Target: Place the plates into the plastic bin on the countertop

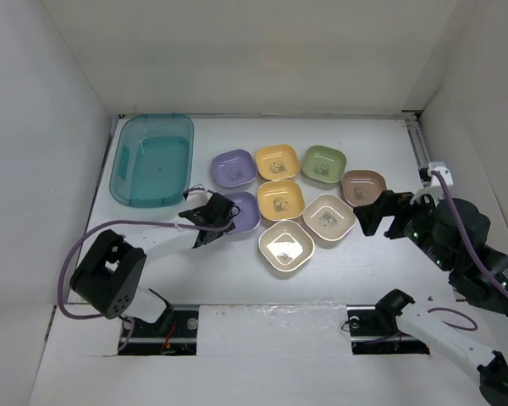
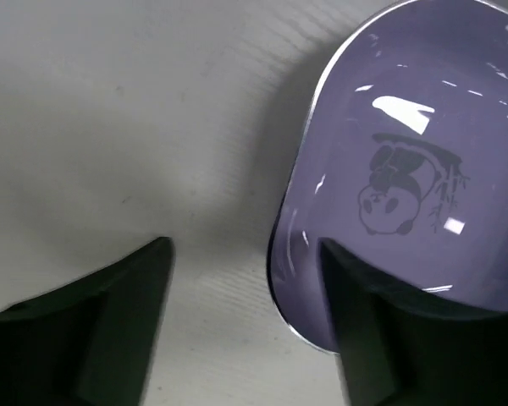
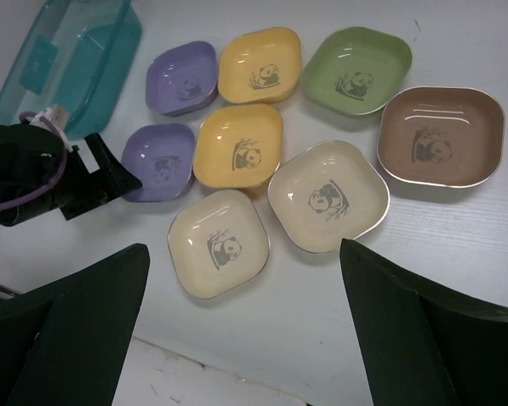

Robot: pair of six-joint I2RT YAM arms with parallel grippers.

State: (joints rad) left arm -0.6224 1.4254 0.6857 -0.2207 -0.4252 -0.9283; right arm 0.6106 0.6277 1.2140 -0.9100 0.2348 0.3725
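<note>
Eight plates lie on the white countertop [image 1: 237, 271]: purple [image 1: 233, 167], yellow [image 1: 277, 161], green [image 1: 323, 163], brown [image 1: 363, 187], a near purple one [image 1: 244, 211], yellow [image 1: 280, 200] and two beige [image 1: 328, 217] [image 1: 285, 246]. The teal plastic bin [image 1: 152, 159] stands at the back left with no plate in it. My left gripper [image 1: 216, 216] is open at the near purple plate [image 2: 406, 186], its rim between the jaws, one finger [image 2: 389, 338] over the plate and the other outside. My right gripper [image 1: 377, 213] is open and empty above the table beside the brown plate [image 3: 440, 135].
White walls close in the left, back and right sides. A metal rail [image 1: 419, 148] runs along the right edge. The right wrist view shows the bin [image 3: 68, 63], the left gripper [image 3: 76, 178] and the near beige plate [image 3: 218, 243].
</note>
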